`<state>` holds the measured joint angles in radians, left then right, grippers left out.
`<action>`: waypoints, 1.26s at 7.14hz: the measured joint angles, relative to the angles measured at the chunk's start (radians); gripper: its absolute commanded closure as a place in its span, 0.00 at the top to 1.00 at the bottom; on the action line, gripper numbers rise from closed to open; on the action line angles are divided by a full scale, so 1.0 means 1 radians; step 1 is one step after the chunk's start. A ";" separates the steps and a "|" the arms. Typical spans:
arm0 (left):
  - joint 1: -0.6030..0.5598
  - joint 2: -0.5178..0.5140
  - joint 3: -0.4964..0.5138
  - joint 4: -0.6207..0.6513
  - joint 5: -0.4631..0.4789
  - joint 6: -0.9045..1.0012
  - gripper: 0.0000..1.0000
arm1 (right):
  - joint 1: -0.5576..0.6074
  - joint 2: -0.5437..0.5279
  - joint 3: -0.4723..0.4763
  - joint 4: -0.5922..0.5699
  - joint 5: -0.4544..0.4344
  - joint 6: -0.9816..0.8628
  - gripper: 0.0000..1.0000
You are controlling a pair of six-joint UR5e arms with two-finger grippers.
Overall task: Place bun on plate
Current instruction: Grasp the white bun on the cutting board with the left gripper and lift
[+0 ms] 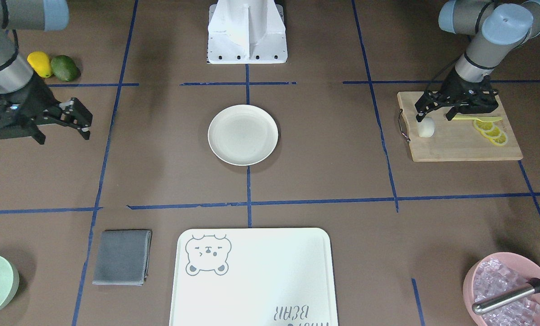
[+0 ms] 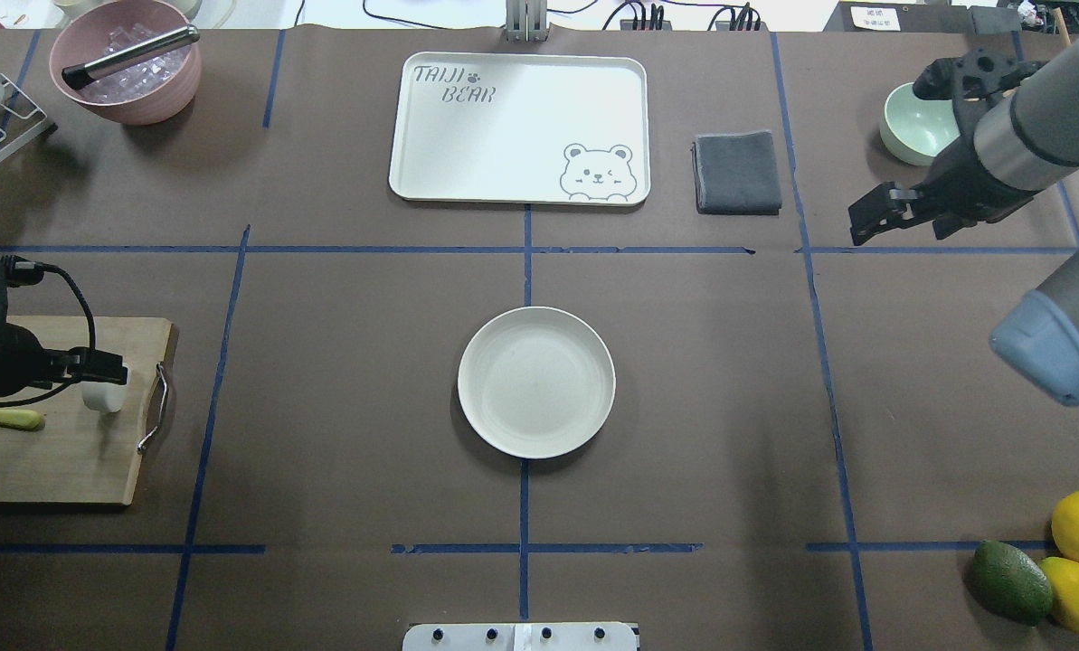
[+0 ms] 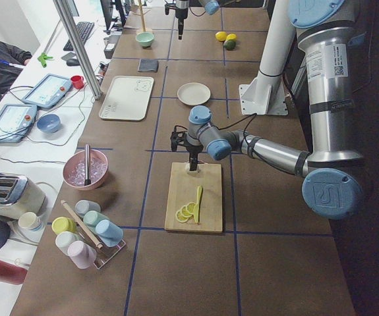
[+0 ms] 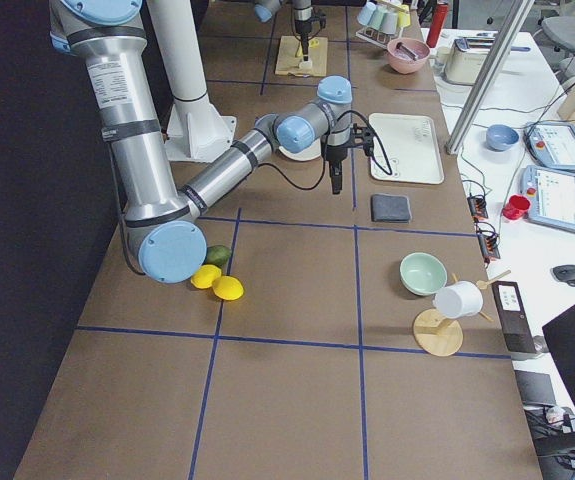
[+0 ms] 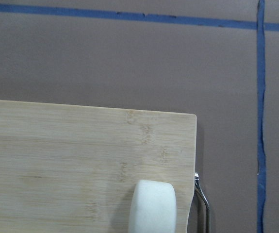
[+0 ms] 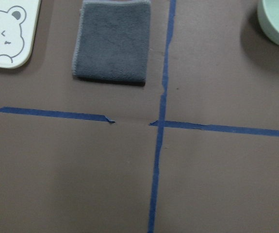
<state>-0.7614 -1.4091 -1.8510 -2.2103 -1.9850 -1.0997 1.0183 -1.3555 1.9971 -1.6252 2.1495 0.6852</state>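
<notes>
Bamboo board [image 1: 455, 145]: front view, bun [image 1: 426, 127] stands on its handle end, just under left gripper [image 1: 433, 119], fingers spread, nothing held. Overhead: plate [image 2: 536, 380] well off board; right gripper [image 2: 896, 226] farther off, spread, empty. L wrist: bun centred, low.

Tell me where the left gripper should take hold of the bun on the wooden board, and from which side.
Come straight down from above and close the jaws across the bun's smooth curved sides, about mid-height. It seems to stand on end near the handle end of the wooden board, apart from the lemon slices, so both flanks look free.
</notes>
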 measured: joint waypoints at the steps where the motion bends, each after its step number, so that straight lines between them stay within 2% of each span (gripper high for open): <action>1: 0.013 -0.002 0.023 -0.025 0.010 -0.011 1.00 | 0.053 -0.035 0.000 0.000 0.035 -0.074 1.00; 2: 0.020 -0.003 0.032 -0.034 0.014 -0.016 0.99 | 0.098 -0.064 -0.001 0.001 0.068 -0.133 1.00; 4: 0.032 -0.004 0.034 -0.037 0.015 -0.019 0.93 | 0.152 -0.102 -0.004 0.001 0.098 -0.206 1.00; 8: 0.039 -0.005 0.032 -0.037 0.015 -0.019 0.56 | 0.168 -0.122 -0.003 0.001 0.103 -0.220 1.00; 9: 0.039 -0.005 0.031 -0.037 0.015 -0.019 0.50 | 0.169 -0.123 -0.002 0.001 0.104 -0.220 1.00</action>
<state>-0.7226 -1.4143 -1.8198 -2.2473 -1.9696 -1.1183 1.1878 -1.4781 1.9949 -1.6245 2.2532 0.4649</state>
